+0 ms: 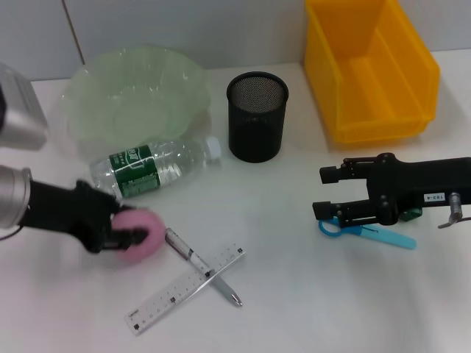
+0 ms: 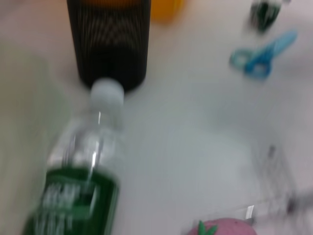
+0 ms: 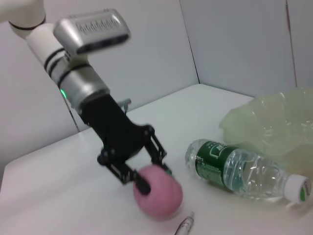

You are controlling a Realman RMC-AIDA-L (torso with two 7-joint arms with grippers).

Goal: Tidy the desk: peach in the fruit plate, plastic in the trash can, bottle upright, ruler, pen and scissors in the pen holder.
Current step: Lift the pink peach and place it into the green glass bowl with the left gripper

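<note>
A pink peach (image 1: 143,237) is held just above the white desk, with my left gripper (image 1: 121,229) shut on it; the right wrist view shows the same fingers (image 3: 142,184) straddling the peach (image 3: 160,195). A clear bottle (image 1: 151,168) with a green label lies on its side before the pale green fruit plate (image 1: 136,92). The pen (image 1: 202,266) crosses the clear ruler (image 1: 184,289) near the front. Blue scissors (image 1: 368,232) lie just under my right gripper (image 1: 327,193), which hovers open. The black mesh pen holder (image 1: 256,116) stands at centre back. The plastic shows green beneath my right arm.
A yellow bin (image 1: 372,70) stands at the back right, behind my right arm. The bottle's cap (image 2: 106,93) lies close to the pen holder (image 2: 110,44). A grey wall runs behind the desk.
</note>
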